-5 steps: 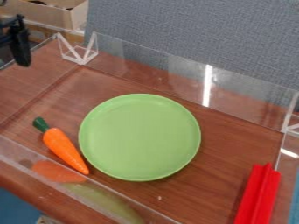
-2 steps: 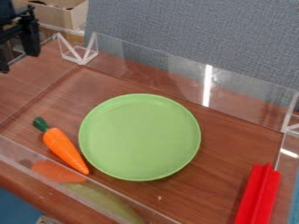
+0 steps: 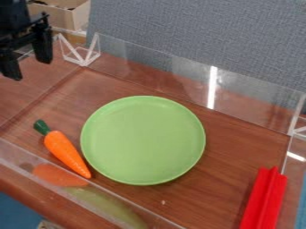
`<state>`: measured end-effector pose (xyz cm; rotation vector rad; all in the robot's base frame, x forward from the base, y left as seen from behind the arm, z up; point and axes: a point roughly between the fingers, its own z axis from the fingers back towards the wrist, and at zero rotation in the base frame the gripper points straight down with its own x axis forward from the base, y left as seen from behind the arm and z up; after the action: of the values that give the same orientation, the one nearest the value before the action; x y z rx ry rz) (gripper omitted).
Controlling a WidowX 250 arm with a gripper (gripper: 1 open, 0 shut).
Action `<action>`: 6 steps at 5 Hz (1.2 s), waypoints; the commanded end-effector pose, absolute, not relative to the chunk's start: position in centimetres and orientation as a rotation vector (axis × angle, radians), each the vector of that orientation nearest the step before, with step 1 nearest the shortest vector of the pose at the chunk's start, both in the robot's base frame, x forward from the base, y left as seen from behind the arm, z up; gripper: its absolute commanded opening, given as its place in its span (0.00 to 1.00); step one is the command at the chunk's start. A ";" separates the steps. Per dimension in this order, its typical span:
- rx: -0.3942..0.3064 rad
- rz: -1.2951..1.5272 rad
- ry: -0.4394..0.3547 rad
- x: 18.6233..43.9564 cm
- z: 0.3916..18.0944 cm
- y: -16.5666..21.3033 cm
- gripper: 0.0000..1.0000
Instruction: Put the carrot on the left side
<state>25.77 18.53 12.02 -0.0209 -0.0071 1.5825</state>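
A small orange carrot (image 3: pixel 66 152) with a dark green stub top lies on the wooden table, just left of the green plate (image 3: pixel 143 139), its tip pointing toward the front. My gripper (image 3: pixel 27 55) hangs at the far upper left, well above and behind the carrot. Its two black fingers (image 3: pixel 43 46) stand apart and open, with nothing between them.
Clear acrylic walls (image 3: pixel 180 67) fence the table at the back, left and front. Flat red bars (image 3: pixel 264 201) lie at the front right corner. Cardboard boxes (image 3: pixel 66 12) sit behind the back wall at upper left.
The gripper has come further into view from the left edge, shifting right and slightly down. The carrot and plate have not moved.
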 end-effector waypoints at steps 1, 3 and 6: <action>-0.006 1.666 -0.058 25.4 12.0 19.1 1.00; 0.023 1.801 -0.074 25.3 12.2 19.3 1.00; 0.047 1.941 -0.090 26.0 11.4 18.8 1.00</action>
<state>25.49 18.90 10.32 0.0567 -0.0437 1.9456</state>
